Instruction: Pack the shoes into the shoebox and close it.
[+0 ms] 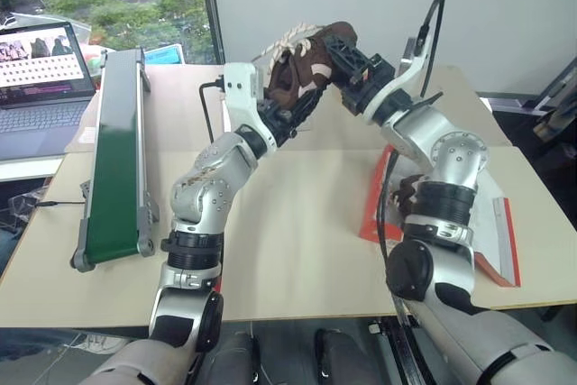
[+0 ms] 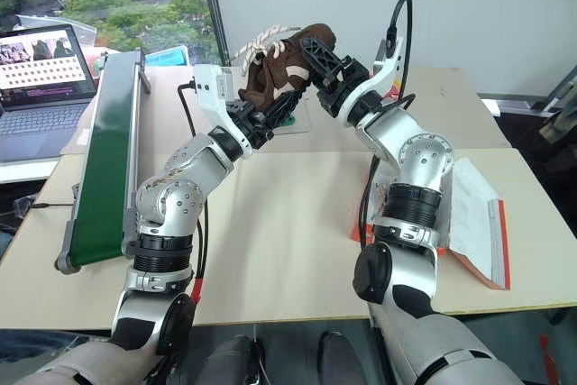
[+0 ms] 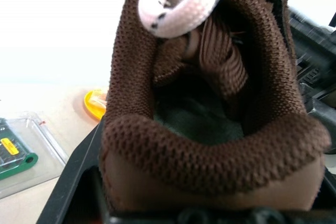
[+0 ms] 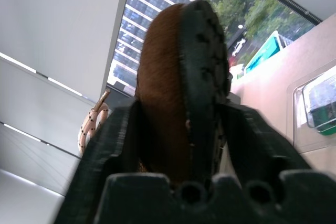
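Note:
A dark brown shoe [image 1: 302, 65] with pale speckled laces hangs in the air above the far middle of the table, held from both ends. My left gripper [image 1: 293, 105] is shut on its heel end; the left wrist view looks into the shoe's opening [image 3: 210, 129]. My right gripper [image 1: 341, 53] is shut on the toe end, one finger on the upper and one on the black sole [image 4: 202, 72]. The red-orange shoebox [image 1: 370, 214] lies open on the table to the right, largely hidden by my right arm. A dark brown shape [image 1: 410, 191] sits in it behind the forearm.
A green conveyor belt [image 1: 113, 160] runs along the table's left side, with a laptop [image 1: 41, 78] beyond it. A yellow plate [image 3: 94, 103] and a clear case holding a green tool [image 3: 21, 156] lie at the far side of the table.

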`<state>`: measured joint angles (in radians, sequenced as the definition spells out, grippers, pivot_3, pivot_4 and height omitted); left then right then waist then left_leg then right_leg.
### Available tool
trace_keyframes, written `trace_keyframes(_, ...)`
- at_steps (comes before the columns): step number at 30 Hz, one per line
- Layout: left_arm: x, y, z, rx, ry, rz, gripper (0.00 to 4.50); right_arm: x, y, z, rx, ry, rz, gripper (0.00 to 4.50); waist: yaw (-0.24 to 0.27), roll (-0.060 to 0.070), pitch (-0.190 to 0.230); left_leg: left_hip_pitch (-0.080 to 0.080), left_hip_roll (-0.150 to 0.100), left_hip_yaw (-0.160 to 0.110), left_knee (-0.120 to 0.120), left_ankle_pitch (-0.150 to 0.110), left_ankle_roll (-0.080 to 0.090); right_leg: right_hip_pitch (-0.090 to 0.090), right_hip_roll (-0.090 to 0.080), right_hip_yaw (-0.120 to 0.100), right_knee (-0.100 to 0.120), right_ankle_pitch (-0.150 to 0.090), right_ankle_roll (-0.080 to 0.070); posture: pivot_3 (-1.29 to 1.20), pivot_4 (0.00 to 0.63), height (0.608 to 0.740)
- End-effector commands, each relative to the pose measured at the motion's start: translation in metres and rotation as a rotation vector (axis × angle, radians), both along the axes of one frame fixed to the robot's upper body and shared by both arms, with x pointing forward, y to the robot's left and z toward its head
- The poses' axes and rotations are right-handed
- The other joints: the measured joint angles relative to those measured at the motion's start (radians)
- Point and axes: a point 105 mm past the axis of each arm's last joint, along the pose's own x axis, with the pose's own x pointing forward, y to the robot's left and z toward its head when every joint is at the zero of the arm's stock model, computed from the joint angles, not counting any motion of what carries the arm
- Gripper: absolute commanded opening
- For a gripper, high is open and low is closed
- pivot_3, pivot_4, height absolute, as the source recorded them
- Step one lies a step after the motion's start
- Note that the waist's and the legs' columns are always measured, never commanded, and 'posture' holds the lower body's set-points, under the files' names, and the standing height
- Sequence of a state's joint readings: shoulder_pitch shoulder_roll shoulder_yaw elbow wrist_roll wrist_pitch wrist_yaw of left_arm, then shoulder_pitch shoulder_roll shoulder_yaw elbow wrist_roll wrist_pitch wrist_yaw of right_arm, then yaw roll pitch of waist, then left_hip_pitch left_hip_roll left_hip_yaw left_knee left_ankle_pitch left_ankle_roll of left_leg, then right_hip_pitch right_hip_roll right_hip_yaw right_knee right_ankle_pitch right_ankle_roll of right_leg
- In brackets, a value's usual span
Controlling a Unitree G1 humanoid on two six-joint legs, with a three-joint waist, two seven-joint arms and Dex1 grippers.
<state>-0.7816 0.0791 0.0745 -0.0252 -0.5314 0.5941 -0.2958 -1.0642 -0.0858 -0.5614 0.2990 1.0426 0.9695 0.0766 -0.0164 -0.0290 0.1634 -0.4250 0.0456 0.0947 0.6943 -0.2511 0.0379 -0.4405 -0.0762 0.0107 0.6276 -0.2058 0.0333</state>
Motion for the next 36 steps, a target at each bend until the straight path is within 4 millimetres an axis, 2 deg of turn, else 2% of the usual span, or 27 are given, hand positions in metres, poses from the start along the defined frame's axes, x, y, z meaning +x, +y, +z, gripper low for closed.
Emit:
trace_keyframes(1, -0.005, -0.003, 0.022, -0.006, -0.077, -0.009, 2.62, -0.009, 0.000, 0.017, -0.010, -0.073, 0.006, 1.11, 0.000, 0.000, 0.000, 0.000, 0.000, 0.000, 0.000, 0.000, 0.000, 0.000, 0.000, 0.000, 0.000, 0.000, 0.000, 0.00, 0.150, 0.740)
trace_keyframes(3, -0.004, -0.001, 0.023, -0.006, -0.075, 0.000, 2.62, -0.008, -0.002, 0.018, -0.015, -0.073, -0.006, 0.58, 0.000, 0.000, 0.000, 0.000, 0.000, 0.000, 0.000, 0.000, 0.000, 0.000, 0.000, 0.000, 0.000, 0.000, 0.000, 0.00, 0.150, 0.740)
trace_keyframes(5, -0.004, 0.001, 0.026, -0.021, -0.075, 0.004, 2.62, -0.006, -0.004, 0.018, -0.026, -0.075, -0.021, 0.46, 0.000, 0.000, 0.000, 0.000, 0.000, 0.000, 0.000, 0.000, 0.000, 0.000, 0.000, 0.000, 0.000, 0.000, 0.000, 0.00, 0.150, 0.740)
trace_keyframes(7, -0.006, 0.005, 0.033, -0.075, -0.085, -0.018, 3.63, -0.002, -0.011, 0.020, -0.051, -0.085, -0.059, 0.46, 0.000, 0.000, 0.000, 0.000, 0.000, -0.001, 0.000, 0.000, 0.000, 0.000, 0.000, 0.000, 0.000, 0.000, 0.000, 0.00, 0.150, 0.740)
trace_keyframes(10, -0.009, 0.008, 0.043, -0.095, -0.109, -0.030, 4.50, 0.006, -0.026, 0.025, -0.114, -0.120, -0.169, 0.43, 0.000, 0.000, 0.000, 0.000, 0.000, -0.001, 0.000, 0.000, 0.000, 0.000, 0.000, 0.000, 0.000, 0.000, 0.000, 0.00, 0.150, 0.740)
trace_keyframes(15, -0.010, 0.019, 0.058, -0.112, -0.132, -0.012, 4.50, 0.015, -0.075, 0.049, -0.248, -0.204, -0.393, 0.41, 0.005, 0.001, 0.001, -0.001, -0.002, 0.000, 0.000, 0.000, 0.001, 0.000, -0.001, 0.000, -0.002, 0.000, 0.001, 0.00, 0.150, 0.740)
trace_keyframes(20, -0.010, 0.038, 0.049, -0.097, -0.097, 0.037, 4.50, 0.012, -0.119, 0.051, -0.563, -0.194, -0.499, 0.41, 0.003, 0.002, 0.001, -0.002, -0.001, -0.001, 0.000, 0.000, 0.001, 0.000, -0.001, 0.001, -0.004, 0.000, 0.001, 0.00, 0.150, 0.740)
trace_keyframes(24, -0.007, 0.052, 0.039, -0.107, -0.060, 0.091, 4.50, 0.004, -0.140, 0.033, -0.777, -0.111, -0.480, 0.41, 0.003, 0.002, 0.001, -0.001, -0.001, 0.000, -0.001, -0.001, 0.002, 0.000, -0.001, 0.002, -0.004, 0.000, 0.001, 0.00, 0.150, 0.740)
trace_keyframes(28, -0.005, 0.055, 0.032, -0.100, -0.037, 0.117, 4.50, -0.001, -0.165, 0.012, -0.797, 0.005, -0.464, 0.41, 0.002, 0.002, 0.001, 0.000, -0.001, 0.000, 0.000, -0.001, 0.002, 0.000, -0.001, 0.002, -0.003, 0.000, 0.001, 0.00, 0.150, 0.740)
trace_keyframes(30, -0.004, 0.053, 0.030, -0.088, -0.035, 0.116, 4.50, -0.004, -0.172, -0.007, -0.820, 0.062, -0.425, 0.41, 0.004, 0.002, 0.001, 0.000, -0.002, 0.000, 0.000, -0.001, 0.002, 0.000, -0.001, 0.003, -0.004, 0.000, 0.001, 0.00, 0.150, 0.740)
trace_keyframes(32, -0.004, 0.052, 0.028, -0.063, -0.034, 0.125, 4.50, -0.012, -0.179, -0.035, -0.887, 0.125, -0.364, 0.41, 0.008, 0.002, 0.001, 0.000, -0.002, 0.000, 0.000, -0.001, 0.002, 0.001, -0.001, 0.002, -0.004, 0.000, 0.001, 0.00, 0.150, 0.740)
trace_keyframes(36, -0.002, 0.057, 0.025, -0.069, -0.017, 0.159, 4.50, -0.028, -0.185, -0.076, -0.890, 0.229, -0.256, 0.41, 0.016, 0.002, 0.001, -0.001, -0.002, 0.000, 0.000, -0.001, 0.002, 0.001, -0.001, 0.002, -0.004, 0.000, 0.002, 0.00, 0.150, 0.740)
